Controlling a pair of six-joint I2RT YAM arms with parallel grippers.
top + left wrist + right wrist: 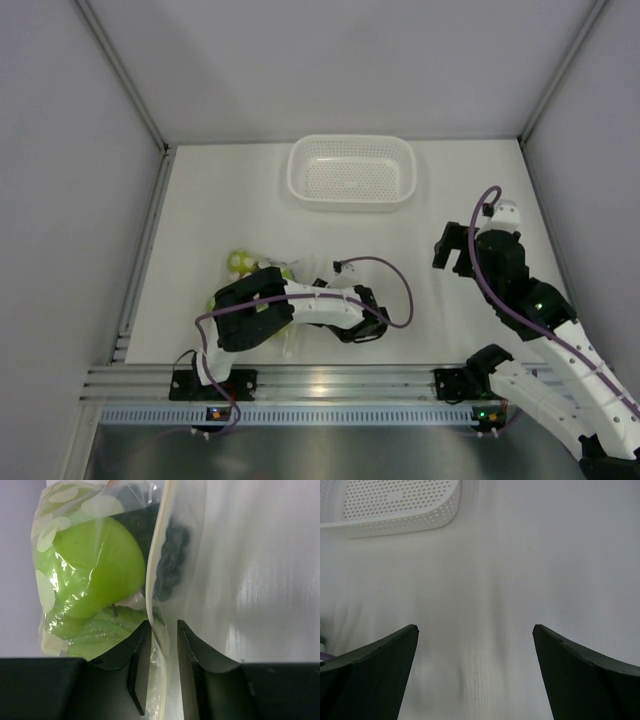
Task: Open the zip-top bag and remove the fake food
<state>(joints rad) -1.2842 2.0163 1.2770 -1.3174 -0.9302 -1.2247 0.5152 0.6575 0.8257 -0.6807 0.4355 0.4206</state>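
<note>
The zip-top bag (50, 535), clear with white dots, lies at the front left of the table (243, 262). Through its plastic I see fake food: a green apple (95, 565), another green fruit (100, 635) below it and a dark grape bunch (172, 555). My left gripper (163, 622) straddles the bag's edge strip (155, 540). The jaws stand narrow, the strip lying against the left finger (135, 645) with a gap to the right one. In the top view the left gripper (272, 272) sits low beside the bag. My right gripper (475, 627) hovers open and empty over bare table at the right (455, 250).
A white perforated basket (300, 180) stands at the back centre; its corner shows in the right wrist view (420, 522). Grey walls enclose the table on three sides. A metal rail (320, 380) runs along the near edge.
</note>
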